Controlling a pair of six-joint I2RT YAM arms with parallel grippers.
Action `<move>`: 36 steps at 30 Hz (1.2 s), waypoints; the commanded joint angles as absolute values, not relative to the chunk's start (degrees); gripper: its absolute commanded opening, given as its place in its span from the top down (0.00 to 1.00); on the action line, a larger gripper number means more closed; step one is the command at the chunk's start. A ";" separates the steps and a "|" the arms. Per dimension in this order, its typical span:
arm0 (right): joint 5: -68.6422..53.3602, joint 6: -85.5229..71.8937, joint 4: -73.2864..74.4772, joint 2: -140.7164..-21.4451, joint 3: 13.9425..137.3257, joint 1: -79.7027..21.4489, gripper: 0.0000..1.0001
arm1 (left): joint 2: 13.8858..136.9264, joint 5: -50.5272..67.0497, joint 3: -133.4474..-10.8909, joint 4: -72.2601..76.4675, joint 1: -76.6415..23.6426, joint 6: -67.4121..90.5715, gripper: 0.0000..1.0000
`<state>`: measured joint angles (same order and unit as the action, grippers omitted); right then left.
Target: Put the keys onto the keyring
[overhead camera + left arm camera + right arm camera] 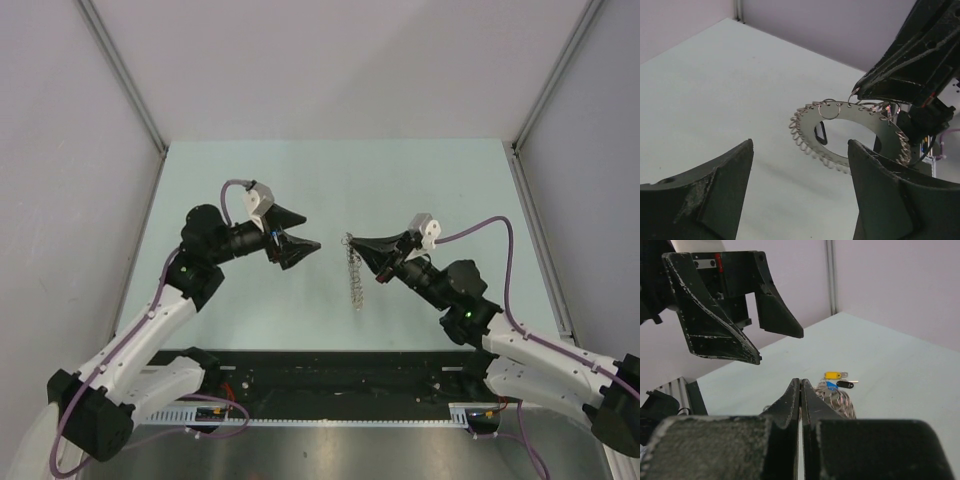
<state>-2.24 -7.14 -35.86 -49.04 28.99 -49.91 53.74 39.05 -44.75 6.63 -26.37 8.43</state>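
Keyring (839, 401) partly behind right fingers (788, 407)

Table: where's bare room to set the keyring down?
Free: the far half of the table, from the arms to the back wall; also the near strip between keyring and base rail. Crowded: the centre, where the open left pincer faces the right pincer shut on the hanging keyring.

Soft, even light is falling from above, keeping the desk (330, 180) pale and shadows faint. In the left wrist view the keyring (847, 116) is glinting, its near edge looking slightly blurred.
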 commanded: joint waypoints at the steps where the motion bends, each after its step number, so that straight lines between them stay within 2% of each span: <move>1: -6.15 -9.66 -42.89 -47.29 28.92 -49.13 1.00 | 55.10 48.59 -47.20 16.51 -27.77 11.69 0.23; 3: -7.55 -10.46 -44.21 -47.11 28.39 -48.61 1.00 | 55.20 51.32 -46.59 18.71 -28.65 11.60 0.29; 8: -10.28 -12.21 -45.00 -47.55 28.30 -48.34 1.00 | 53.88 53.17 -43.60 22.76 -30.49 11.51 0.35; 12: -12.65 -12.83 -46.05 -48.43 28.21 -48.34 1.00 | 54.67 51.95 -41.40 26.27 -30.76 12.65 0.46; 15: -13.62 -13.01 -46.67 -49.22 28.21 -48.34 1.00 | 55.81 50.89 -40.17 29.35 -30.59 14.32 0.51; 23: -15.20 -13.09 -47.63 -51.06 28.21 -48.34 1.00 | 57.13 55.89 -38.15 37.16 -30.67 20.20 0.71; 29: -15.64 -13.10 -47.99 -51.50 28.21 -48.43 1.00 | 58.53 61.08 -37.71 38.85 -30.67 23.02 0.73; 36: -16.70 -13.18 -49.04 -51.86 28.21 -48.34 1.00 | 60.29 59.59 -38.32 36.30 -31.02 22.76 0.76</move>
